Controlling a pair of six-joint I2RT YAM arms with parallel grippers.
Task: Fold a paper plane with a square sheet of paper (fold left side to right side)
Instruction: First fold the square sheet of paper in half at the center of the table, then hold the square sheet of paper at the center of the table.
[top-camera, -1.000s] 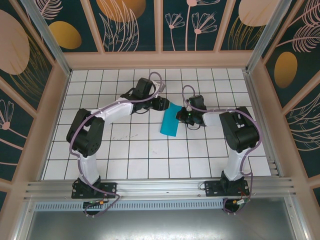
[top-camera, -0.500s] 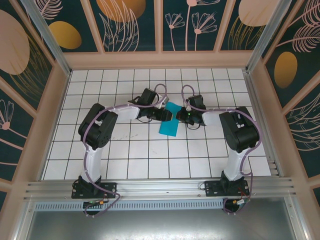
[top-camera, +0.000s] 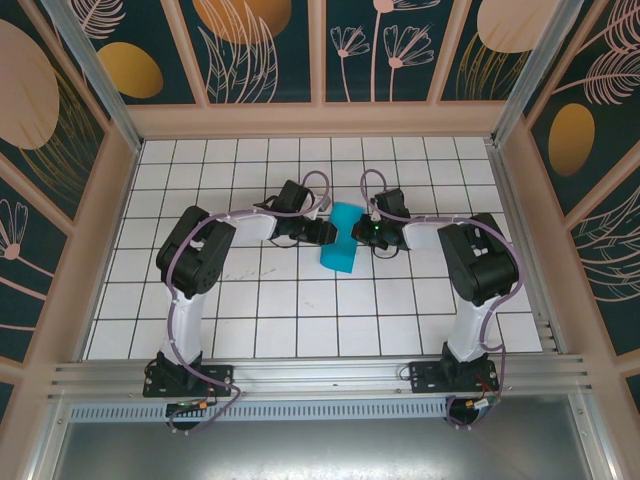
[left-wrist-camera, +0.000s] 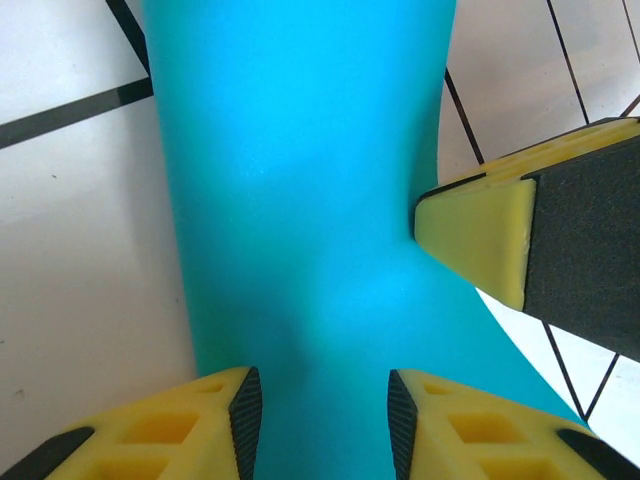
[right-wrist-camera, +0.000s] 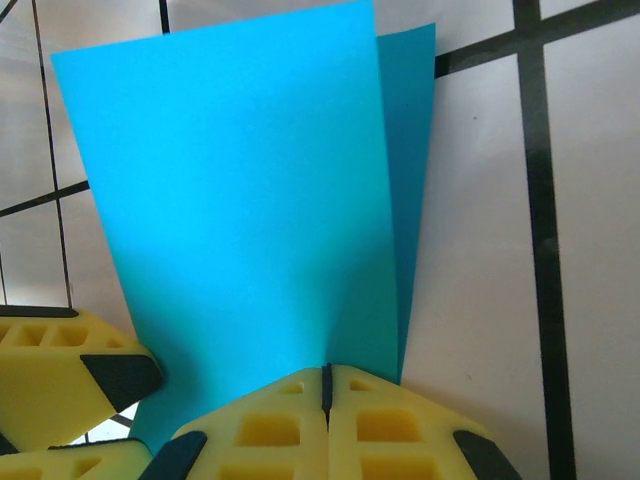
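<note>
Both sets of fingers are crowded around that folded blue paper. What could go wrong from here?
1. The right fingers are shut on the edge of the paper, and the left fingers stand open over it. If the two arms pull apart, the thin sheet could tear or crumple.
2. The layers don't line up: a darker strip of the lower layer peeks out beside the upper one. Pressing now would probably set a crooked crease.

One folded sheet of paper (top-camera: 340, 250); two arms, left (top-camera: 190, 258) and right (top-camera: 478, 262).
</note>
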